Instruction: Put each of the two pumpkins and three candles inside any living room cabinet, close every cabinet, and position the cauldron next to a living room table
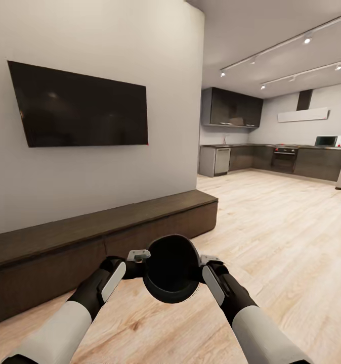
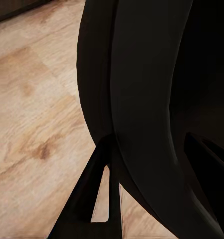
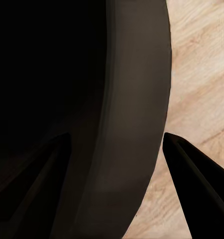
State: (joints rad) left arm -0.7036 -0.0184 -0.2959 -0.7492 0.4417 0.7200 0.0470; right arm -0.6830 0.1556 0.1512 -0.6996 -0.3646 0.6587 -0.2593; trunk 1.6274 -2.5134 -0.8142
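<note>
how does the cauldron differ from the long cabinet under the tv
The cauldron is round and bulging; the cabinet is long, low and flat-topped. The cauldron is black, while the cabinet is dark brown wood. The cauldron is held up above the wooden floor between the left gripper and the right gripper, whereas the cabinet sits on the floor against the wall below the TV. Both are dark and plain.

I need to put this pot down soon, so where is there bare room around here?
The round black cauldron hangs between the left gripper and right gripper. Free patches: the pale wood floor from the long low dark brown cabinet to the kitchen, and that cabinet's flat top under the wall-mounted black TV. Nothing looks crowded.
</note>
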